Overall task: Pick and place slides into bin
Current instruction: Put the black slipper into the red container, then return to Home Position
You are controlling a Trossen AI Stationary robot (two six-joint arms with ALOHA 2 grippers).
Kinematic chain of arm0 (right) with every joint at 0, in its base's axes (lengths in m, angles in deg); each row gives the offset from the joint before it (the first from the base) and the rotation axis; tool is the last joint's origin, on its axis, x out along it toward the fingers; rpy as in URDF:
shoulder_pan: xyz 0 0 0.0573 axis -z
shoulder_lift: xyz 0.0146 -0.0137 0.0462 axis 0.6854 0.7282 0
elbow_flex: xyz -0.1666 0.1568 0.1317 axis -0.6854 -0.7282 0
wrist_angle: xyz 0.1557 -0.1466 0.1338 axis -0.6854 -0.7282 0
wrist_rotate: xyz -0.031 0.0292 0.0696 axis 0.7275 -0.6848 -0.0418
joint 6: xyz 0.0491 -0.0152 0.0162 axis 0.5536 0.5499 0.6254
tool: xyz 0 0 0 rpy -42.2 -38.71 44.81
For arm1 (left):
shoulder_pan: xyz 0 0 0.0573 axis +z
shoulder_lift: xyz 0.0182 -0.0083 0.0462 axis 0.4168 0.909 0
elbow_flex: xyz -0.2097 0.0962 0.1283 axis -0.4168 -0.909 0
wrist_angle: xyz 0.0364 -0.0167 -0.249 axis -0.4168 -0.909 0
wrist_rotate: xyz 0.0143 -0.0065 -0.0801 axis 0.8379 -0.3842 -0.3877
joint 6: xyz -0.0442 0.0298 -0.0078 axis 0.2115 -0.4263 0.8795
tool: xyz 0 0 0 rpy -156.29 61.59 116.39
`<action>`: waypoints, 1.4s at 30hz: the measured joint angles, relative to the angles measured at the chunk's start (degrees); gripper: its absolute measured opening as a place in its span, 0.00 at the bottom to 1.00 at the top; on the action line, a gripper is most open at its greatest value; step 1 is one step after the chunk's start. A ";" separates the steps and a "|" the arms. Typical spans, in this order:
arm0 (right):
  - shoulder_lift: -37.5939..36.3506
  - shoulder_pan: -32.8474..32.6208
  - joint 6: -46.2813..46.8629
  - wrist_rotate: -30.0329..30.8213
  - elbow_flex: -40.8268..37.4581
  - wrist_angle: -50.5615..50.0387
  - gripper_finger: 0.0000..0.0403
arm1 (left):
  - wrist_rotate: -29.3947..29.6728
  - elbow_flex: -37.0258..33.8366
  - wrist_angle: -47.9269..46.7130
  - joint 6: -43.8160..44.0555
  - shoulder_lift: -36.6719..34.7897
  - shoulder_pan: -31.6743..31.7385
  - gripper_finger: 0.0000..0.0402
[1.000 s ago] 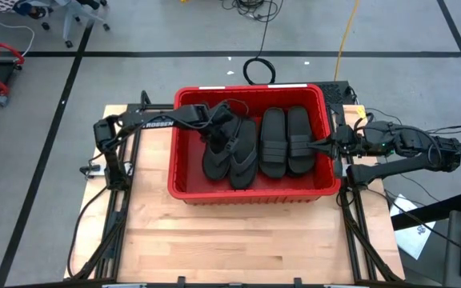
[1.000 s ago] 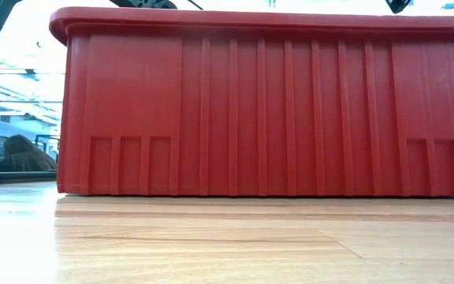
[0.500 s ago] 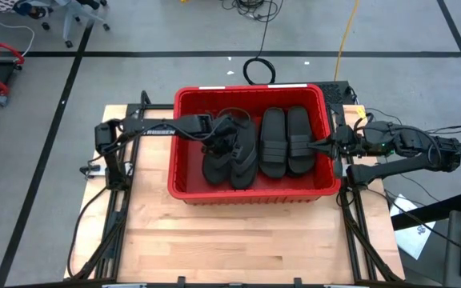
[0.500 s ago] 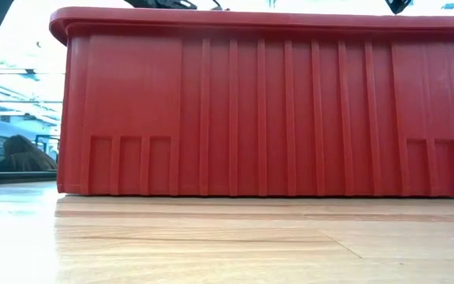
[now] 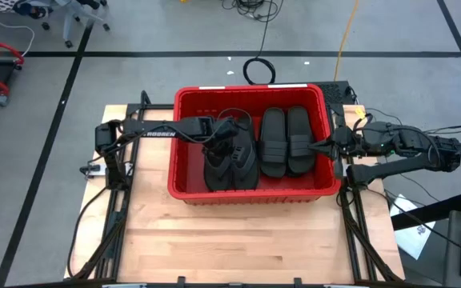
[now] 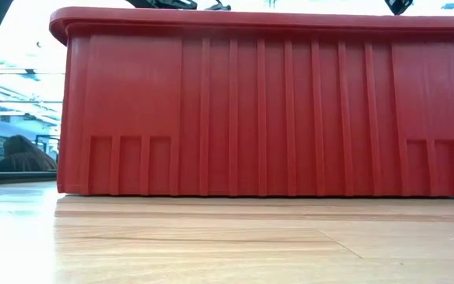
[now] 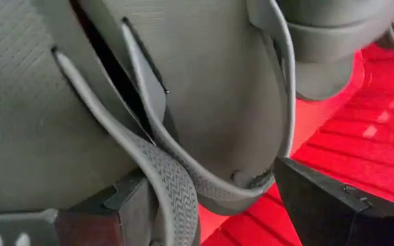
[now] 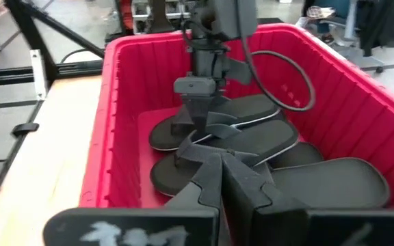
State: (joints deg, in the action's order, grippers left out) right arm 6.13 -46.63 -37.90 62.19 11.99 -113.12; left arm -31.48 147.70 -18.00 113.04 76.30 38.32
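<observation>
High view. Red bin (image 5: 184, 172) at the middle of the wooden tabletop (image 5: 246, 240), toward its far edge. Inside, on the right half: two band-strap slides (image 5: 286, 142) side by side, flat, soles down. Inside, on the left half: a pile of thong slides (image 5: 232, 160), overlapping. Left arm reaches over the bin's left wall; left end effector (image 5: 232, 146) is down in the bin on top of the pile, fingers spread wide, a thong slide between them. Right arm lies off the tabletop's right edge; right end effector (image 5: 318, 145) is at the bin's right rim, fingers closed together, holding nothing.

Low view. Bin wall (image 6: 266, 110) fills most of the picture, standing on the tabletop (image 6: 211, 244). Contents hidden behind the wall. Dark arm parts just show above the rim. A person's head (image 6: 18, 154) shows in the room beyond, at the left edge.

Left wrist view. Close on a thong slide (image 7: 204, 89), its footbed facing the camera, its thin textured strap (image 7: 169, 184) running down between the two fingers (image 7: 320, 205). Fingers stand well apart, one on each side of the slide. Red ribbed bin floor (image 7: 368, 143) beyond.

Right wrist view. Right end effector's own fingers (image 8: 231, 184), closed to a point, in front. Beyond them, the bin's interior (image 8: 125, 130) with the slides (image 8: 252, 137) heaped and the left end effector (image 8: 200, 119) standing upright upon them.
</observation>
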 joint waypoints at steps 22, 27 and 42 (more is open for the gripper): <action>0.00 0.01 -0.09 -3.65 0.00 0.02 0.00 | -1.95 -0.01 -1.87 -10.66 0.00 2.06 0.69; 0.00 0.01 -0.20 -3.59 0.00 0.02 0.00 | -0.25 -0.04 -4.48 -12.63 0.00 2.06 0.69; 0.02 0.01 -0.04 -3.55 0.00 0.24 0.00 | -0.15 0.45 -4.99 -13.96 -2.59 2.75 0.69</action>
State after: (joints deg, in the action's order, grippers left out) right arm 6.15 -46.62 -37.95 58.64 11.99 -112.89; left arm -31.64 148.15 -23.00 99.08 73.71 41.07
